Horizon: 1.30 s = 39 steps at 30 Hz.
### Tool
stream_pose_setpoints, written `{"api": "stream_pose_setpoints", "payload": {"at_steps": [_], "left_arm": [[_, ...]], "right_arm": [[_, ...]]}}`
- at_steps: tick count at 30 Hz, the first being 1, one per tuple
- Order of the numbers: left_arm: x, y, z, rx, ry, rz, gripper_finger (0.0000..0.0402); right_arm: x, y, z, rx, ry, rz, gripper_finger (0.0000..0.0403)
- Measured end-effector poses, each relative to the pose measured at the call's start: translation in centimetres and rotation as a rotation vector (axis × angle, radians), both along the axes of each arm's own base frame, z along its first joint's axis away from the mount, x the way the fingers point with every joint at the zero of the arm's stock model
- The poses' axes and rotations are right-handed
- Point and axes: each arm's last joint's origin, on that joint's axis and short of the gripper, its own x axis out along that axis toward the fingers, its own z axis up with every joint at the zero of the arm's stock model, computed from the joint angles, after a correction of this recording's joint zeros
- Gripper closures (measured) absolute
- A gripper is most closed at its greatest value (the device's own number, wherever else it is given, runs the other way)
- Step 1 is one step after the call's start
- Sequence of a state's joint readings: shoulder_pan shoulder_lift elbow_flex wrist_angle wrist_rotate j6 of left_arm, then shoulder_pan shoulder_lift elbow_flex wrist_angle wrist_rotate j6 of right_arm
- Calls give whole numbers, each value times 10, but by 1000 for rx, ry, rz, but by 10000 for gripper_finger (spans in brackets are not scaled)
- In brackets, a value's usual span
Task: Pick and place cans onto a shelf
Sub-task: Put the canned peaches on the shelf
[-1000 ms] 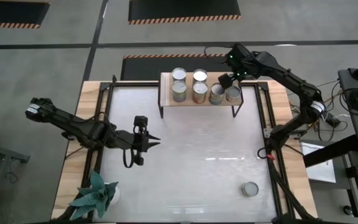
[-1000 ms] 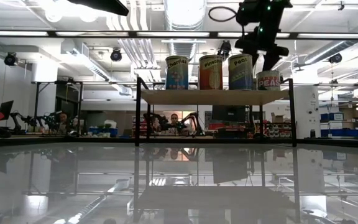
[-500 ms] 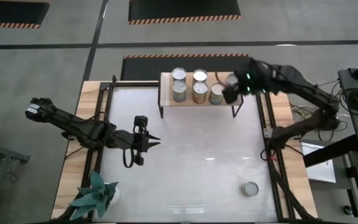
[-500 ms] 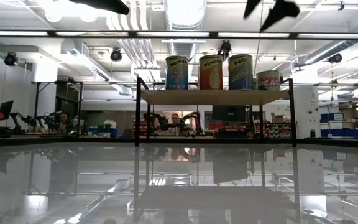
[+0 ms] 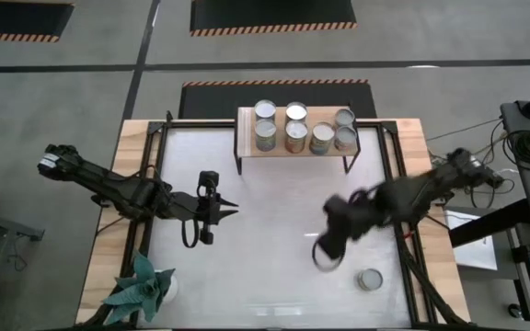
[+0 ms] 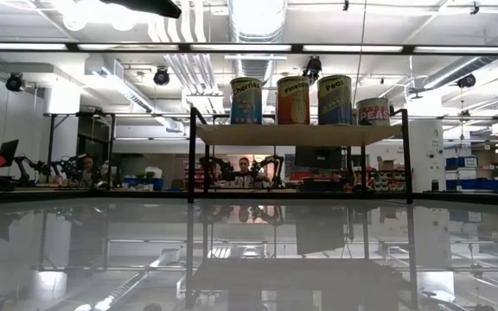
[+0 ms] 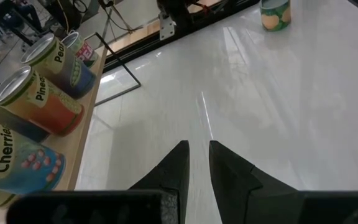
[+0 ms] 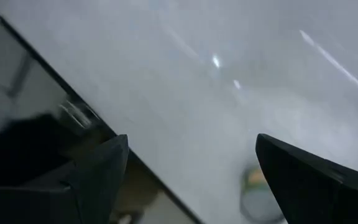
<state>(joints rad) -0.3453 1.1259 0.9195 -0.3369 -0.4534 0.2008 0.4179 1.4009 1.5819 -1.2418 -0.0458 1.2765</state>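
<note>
While your right gripper (image 5: 325, 255) hangs blurred over the near right part of the table (image 5: 274, 202), its fingers (image 8: 316, 180) stand wide apart with nothing between them; in the right wrist view only the white tabletop, its dark edge, the floor beyond and one can show in that gap. That lone can (image 5: 369, 279) stands upright on the table just beside the gripper, toward the near right corner, apart from it. You can see the same can far off in the left wrist view (image 7: 275, 14).

Your left gripper (image 5: 217, 211) waits over the left-middle of the table, pointing to the right. Its fingers (image 7: 178, 171) are nearly together, with a thin slit between the tips, and they grip nothing.

At the far edge, the shelf (image 5: 247, 147) carries seven cans in two rows. The low view shows three tall cans (image 6: 292, 99) labelled Cherries, Pineapple and Peas side by side, and a shorter can (image 6: 373, 111) at the right end. From above, the two cans (image 5: 344, 129) at the right end sit close together.

A teal spiky plant (image 5: 139, 286) sits at the near left corner.
</note>
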Motion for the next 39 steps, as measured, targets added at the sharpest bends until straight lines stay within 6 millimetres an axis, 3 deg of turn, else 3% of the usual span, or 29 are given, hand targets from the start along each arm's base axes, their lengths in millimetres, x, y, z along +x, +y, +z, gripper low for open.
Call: {"api": "stream_pose_setpoints", "payload": {"at_steps": [7,13,18,27,39], "left_arm": [[1,0,1,-7,-11,2,358],[0,0,1,-7,-11,1,358],[0,0,1,-5,-10,0,358],[0,0,1,12,-6,-8,358],[1,0,1,12,-8,-9,358]], "right_arm": [[9,56,-55,-48,259,-12,70],[-10,86,-90,-75,412,-68,76],[-32,88,-104,-70,491,-199,73],[-64,91,-117,-19,480,-292,51],[-80,94,-138,-10,483,-339,48]]}}
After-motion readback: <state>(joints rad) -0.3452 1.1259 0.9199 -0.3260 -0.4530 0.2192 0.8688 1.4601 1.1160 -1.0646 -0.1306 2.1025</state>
